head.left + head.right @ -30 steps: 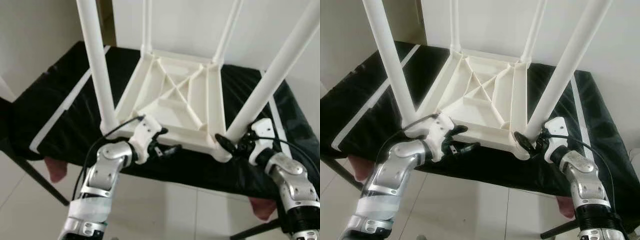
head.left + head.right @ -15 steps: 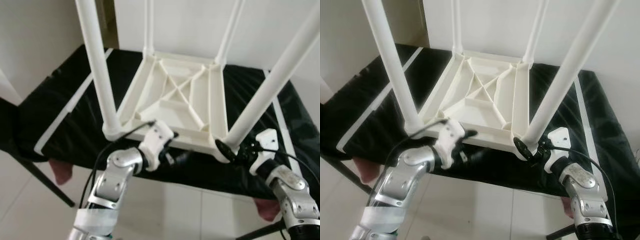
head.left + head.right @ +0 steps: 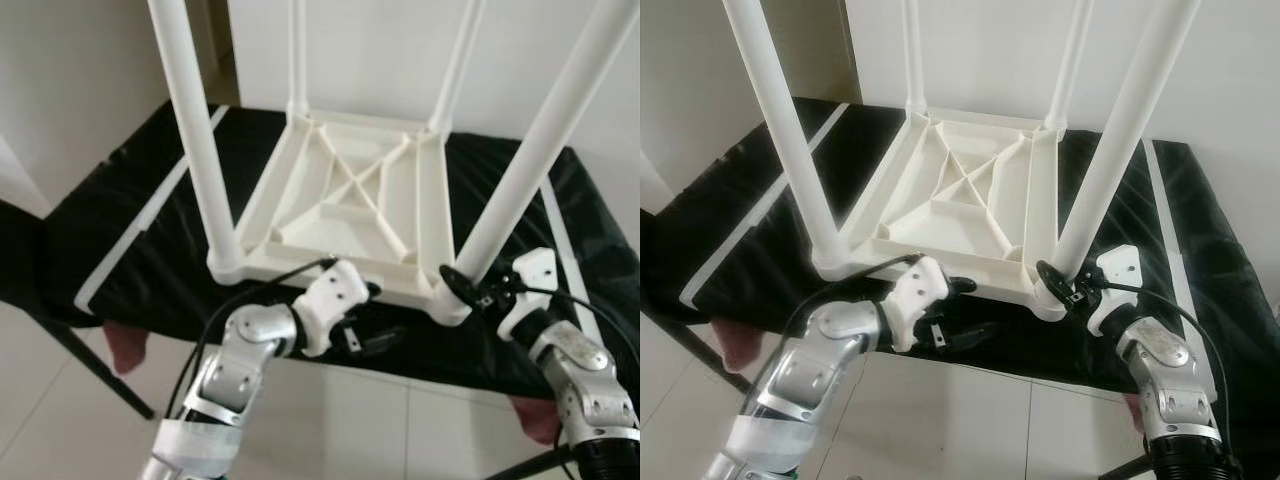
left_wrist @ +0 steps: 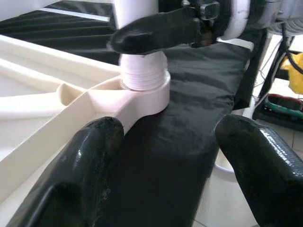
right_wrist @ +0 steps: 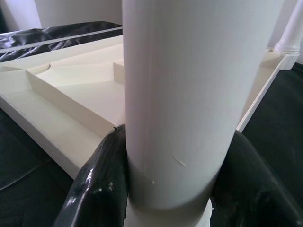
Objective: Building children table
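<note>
A white plastic children's table [image 3: 350, 205] lies upside down on a black cover [image 3: 130, 230], its legs pointing up. My right gripper [image 3: 470, 285] is shut on the near right leg [image 3: 530, 150], just above its socket; in the right wrist view the leg [image 5: 184, 94] sits tight between both fingers [image 5: 99, 184]. My left gripper [image 3: 375, 318] is open at the table's near edge, just in front of the rim, holding nothing. In the left wrist view its fingers [image 4: 80, 175] are spread wide, facing the near right socket [image 4: 144, 80]. The near left leg [image 3: 195, 130] stands free.
The black-covered surface ends close in front of me, with tiled floor [image 3: 330, 420] below. A white wall stands behind the table. A dark stand leg [image 3: 90, 365] and a reddish object [image 3: 118, 345] sit low on the left.
My left gripper has slid right along the table's near edge, away from the near left leg and toward the right one. The right gripper has stayed on its leg.
</note>
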Tool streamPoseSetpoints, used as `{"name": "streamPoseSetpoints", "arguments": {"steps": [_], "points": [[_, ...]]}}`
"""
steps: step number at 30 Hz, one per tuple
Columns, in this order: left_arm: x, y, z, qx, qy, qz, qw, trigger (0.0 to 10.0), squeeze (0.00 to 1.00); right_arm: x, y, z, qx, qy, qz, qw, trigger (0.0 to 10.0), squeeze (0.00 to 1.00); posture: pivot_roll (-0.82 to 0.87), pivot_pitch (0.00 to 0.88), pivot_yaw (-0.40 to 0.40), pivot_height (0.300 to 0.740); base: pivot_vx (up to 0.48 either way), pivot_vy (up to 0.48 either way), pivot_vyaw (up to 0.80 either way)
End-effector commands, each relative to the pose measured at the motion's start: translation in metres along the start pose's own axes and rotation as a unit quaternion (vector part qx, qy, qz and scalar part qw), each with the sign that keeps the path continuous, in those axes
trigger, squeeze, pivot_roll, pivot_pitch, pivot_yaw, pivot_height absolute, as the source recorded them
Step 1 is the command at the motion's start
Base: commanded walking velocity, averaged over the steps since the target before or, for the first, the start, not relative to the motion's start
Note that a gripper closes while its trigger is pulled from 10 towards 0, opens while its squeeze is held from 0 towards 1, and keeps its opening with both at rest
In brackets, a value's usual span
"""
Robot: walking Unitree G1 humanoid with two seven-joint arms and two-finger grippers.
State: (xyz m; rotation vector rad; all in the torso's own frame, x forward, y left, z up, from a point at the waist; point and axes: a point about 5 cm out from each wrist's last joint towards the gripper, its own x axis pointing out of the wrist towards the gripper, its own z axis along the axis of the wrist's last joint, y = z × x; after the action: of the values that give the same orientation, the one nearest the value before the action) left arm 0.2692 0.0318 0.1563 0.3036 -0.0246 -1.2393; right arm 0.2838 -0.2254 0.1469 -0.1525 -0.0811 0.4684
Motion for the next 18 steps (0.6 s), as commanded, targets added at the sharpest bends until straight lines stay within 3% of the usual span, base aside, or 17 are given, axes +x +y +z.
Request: {"name": "streamPoseSetpoints", "arguments": {"steps": [1, 2, 8, 9, 10, 13, 14, 16, 18], "points": [[-0.001, 0.003, -0.001, 0.005, 0.003, 0.066, 0.998, 10.0, 0.00, 0.000, 0.004, -0.005, -0.001, 0.013, -0.007, 1.000, 2.7, 0.00, -0.01, 0.008, -0.029, 0.740, 0.000, 0.000, 0.00], [-0.002, 0.003, -0.002, 0.005, 0.006, 0.066, 0.998, 10.0, 0.00, 0.000, 0.005, -0.006, 0.003, 0.017, -0.017, 1.000, 10.0, 0.00, -0.01, 0.009, -0.030, 0.740, 0.000, 0.000, 0.00], [-0.003, 0.003, -0.005, 0.008, 0.013, 0.073, 0.997, 10.0, 0.00, -0.002, 0.005, -0.009, 0.015, 0.018, -0.083, 0.996, 10.0, 0.00, 0.00, 0.016, -0.034, 0.740, 0.000, 0.000, 0.00], [-0.003, 0.002, -0.008, 0.002, 0.021, 0.068, 0.997, 10.0, 0.00, -0.002, 0.006, -0.011, 0.028, 0.017, -0.131, 0.991, 10.0, 0.00, -0.01, 0.017, -0.035, 0.740, 0.000, 0.000, 0.00], [-0.003, 0.002, -0.008, 0.002, 0.021, 0.068, 0.997, 10.0, 0.00, -0.002, 0.006, -0.011, 0.028, 0.017, -0.131, 0.991, 10.0, 0.00, -0.01, 0.017, -0.035, 0.740, 0.000, 0.000, 0.00], [-0.002, 0.001, -0.009, 0.004, 0.024, 0.064, 0.998, 10.0, 0.00, 0.000, 0.015, -0.011, 0.048, 0.016, -0.173, 0.984, 10.0, 0.00, 0.00, 0.017, -0.035, 0.740, 0.000, 0.000, 0.00], [-0.002, 0.001, -0.009, 0.006, 0.022, 0.066, 0.998, 10.0, 0.00, 0.001, 0.023, -0.012, 0.062, 0.024, -0.227, 0.972, 10.0, 0.00, -0.01, 0.019, -0.033, 0.740, 0.000, 0.000, 0.00], [-0.002, 0.001, -0.009, 0.006, 0.022, 0.066, 0.998, 10.0, 0.00, 0.001, 0.023, -0.012, 0.062, 0.024, -0.227, 0.972, 10.0, 0.00, -0.01, 0.019, -0.033, 0.740, 0.000, 0.000, 0.00], [0.001, 0.006, -0.007, 0.005, 0.013, 0.078, 0.997, 10.0, 0.00, 0.003, 0.034, -0.018, 0.063, 0.049, -0.325, 0.942, 10.0, 0.00, -0.02, 0.021, -0.027, 0.740, 0.000, 0.000, 0.00]]}}
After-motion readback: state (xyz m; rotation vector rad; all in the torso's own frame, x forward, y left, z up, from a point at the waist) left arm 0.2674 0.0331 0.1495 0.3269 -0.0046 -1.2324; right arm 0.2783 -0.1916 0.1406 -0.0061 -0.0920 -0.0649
